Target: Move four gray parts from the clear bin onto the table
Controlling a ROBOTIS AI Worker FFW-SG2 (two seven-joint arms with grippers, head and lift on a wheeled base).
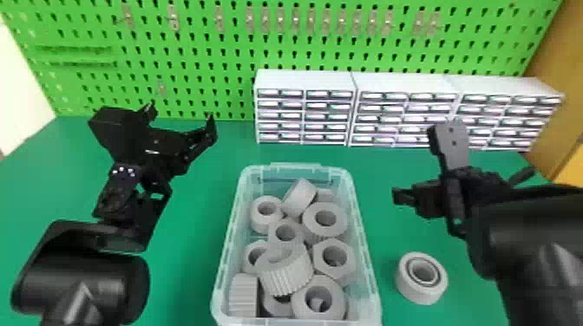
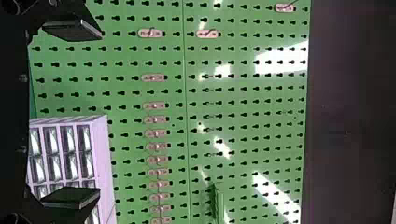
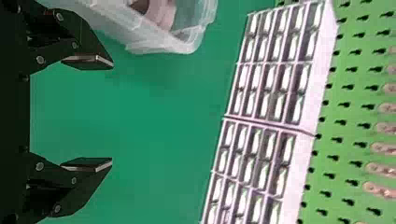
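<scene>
Head view: the clear bin (image 1: 366, 260) lies lengthwise away from me, with my right gripper (image 1: 417, 164) up beyond its right side and my left gripper (image 1: 182, 118) beyond its left. From my right gripper, the heap of gray parts lies to the left and nearer my body, so I judge the coming move to be leftward, back toward me and down. The ribbed part (image 1: 286, 269) rides on top of the heap, tilted; the leaning part (image 1: 299, 197) is at the far end. One gray ring (image 1: 421, 278) rests flat on the table (image 1: 403, 234), right of the bin and on my side of the right gripper. I take it as the first of four, with three to go. My right hand seems the handier, having the ring's side of the table within reach to set things down.

Left wrist view: my fingers are spread with nothing in them, aimed at the pegboard (image 2: 243, 107), not at any gray part.

Right wrist view: these fingers are wide apart too, and hold nothing. The bin's far end sits off to one side, past one finger and outside the gap, so I'd need to swing over before lowering.
</scene>
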